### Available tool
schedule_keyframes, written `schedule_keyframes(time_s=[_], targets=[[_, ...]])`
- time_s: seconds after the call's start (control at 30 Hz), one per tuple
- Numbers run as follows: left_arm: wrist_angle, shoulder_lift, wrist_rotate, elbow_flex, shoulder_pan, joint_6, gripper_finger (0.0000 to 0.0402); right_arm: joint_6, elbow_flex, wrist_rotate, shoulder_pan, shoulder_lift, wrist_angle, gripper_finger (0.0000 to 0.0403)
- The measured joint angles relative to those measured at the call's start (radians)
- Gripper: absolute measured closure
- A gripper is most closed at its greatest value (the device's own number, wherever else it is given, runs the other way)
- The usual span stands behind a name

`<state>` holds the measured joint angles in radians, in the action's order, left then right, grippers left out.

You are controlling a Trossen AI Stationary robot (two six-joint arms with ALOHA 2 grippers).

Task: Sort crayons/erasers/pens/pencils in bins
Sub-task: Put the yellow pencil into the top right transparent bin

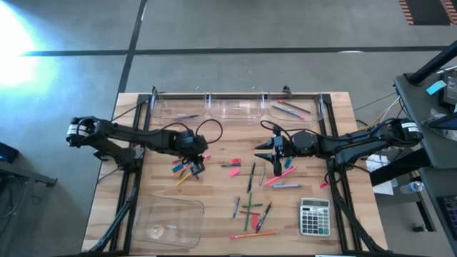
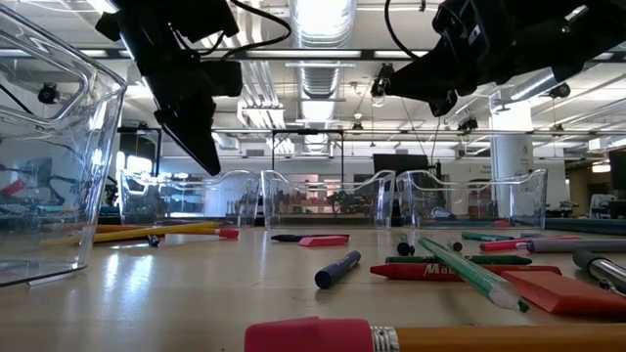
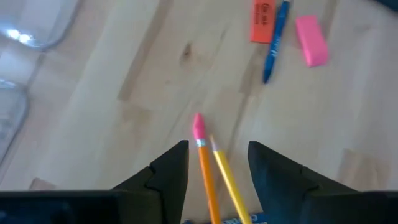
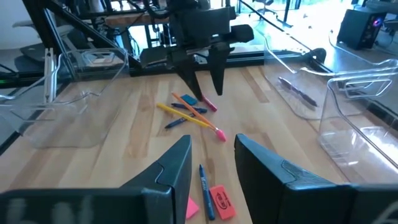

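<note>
pencils (image 1: 184, 171), pens (image 1: 251, 177) scattered, bins (image 1: 234, 107) upright

Open left hand (image 3: 217, 163) straddles two pencils (image 3: 211, 180); beyond lie erasers (image 3: 310, 40) and a blue pen (image 3: 274, 42).

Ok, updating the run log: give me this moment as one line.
left gripper: open above orange pencil, yellow pencil | right gripper: open mid-table, empty | four bins: pens in two

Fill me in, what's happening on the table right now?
Stationery is being sorted into the clear bins along the far edge. The left hand hangs open over a small pile with an orange pencil and a yellow one lying between its fingers, not gripped. The right hand hovers open and empty near the table's middle. Most pens, crayons and erasers lie loose on the wood.
</note>
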<state>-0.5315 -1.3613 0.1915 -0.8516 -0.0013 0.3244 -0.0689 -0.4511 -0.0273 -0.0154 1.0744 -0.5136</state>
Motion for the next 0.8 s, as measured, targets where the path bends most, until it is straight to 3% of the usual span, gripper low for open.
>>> schedule_keyframes(time_s=[0.23,0.5,0.8], targets=[[0.003,0.000,0.001,0.033,0.000,0.012,0.0249,-0.001,0.000,0.000,0.000,0.000,0.000,0.0287],[0.115,-0.002,-0.005,0.090,-0.001,0.009,0.0249,0.001,0.000,-0.001,0.000,0.000,0.000,0.0290],[0.140,-0.120,-0.040,0.093,-0.016,0.010,0.0249,-0.001,0.000,-0.001,0.000,0.001,0.008,0.0293]])
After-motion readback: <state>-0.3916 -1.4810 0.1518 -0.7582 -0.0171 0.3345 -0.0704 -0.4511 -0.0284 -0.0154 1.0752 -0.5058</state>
